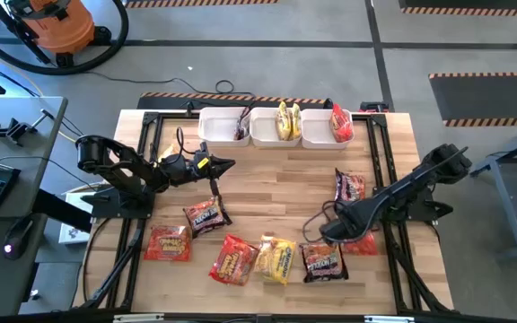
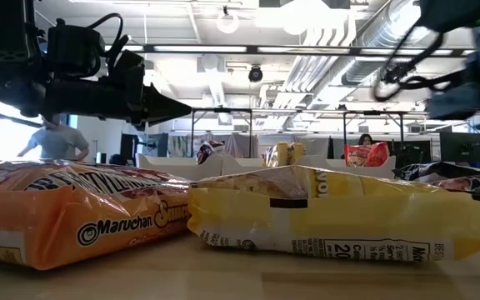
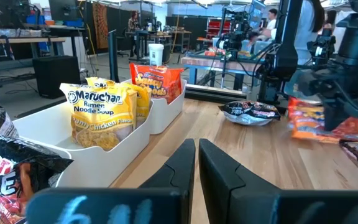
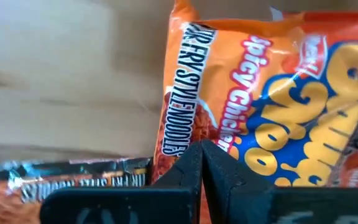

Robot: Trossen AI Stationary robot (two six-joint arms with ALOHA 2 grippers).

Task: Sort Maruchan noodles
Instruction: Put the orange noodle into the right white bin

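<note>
Yellow packet in the middle bin: stands upright on edge; label reads "Maruchan Ramen Noodle Soup", then "Chicken Flavor".
Red packet in the right bin: upright behind the yellow one; large yellow-and-blue lettering reads "Saucy Noodles".
Dark packet in the left bin: leans against the bin wall; its print cannot be read from above.
White bins: three in a row at the table's far edge, one colour in each.
Loose packets on the wooden table: six lie flat near the front edge. From the left: a red one, a dark one, a red one, a yellow one, a dark one. Another dark one lies farther back, long axis running front to back.
Orange-red packet under the right arm: held in the right gripper; reads "Spicy Chicken" and "...R FRY STYLE NOODLES", lettering running along its edge.
Low view label: the nearest orange packet reads "Maruchan".
Left gripper: raised over the table just in front of the left bin, fingers pressed together, holding nothing.
Right gripper: low over the table, fingers pressed together, the orange-red packet pinched between them.
</note>
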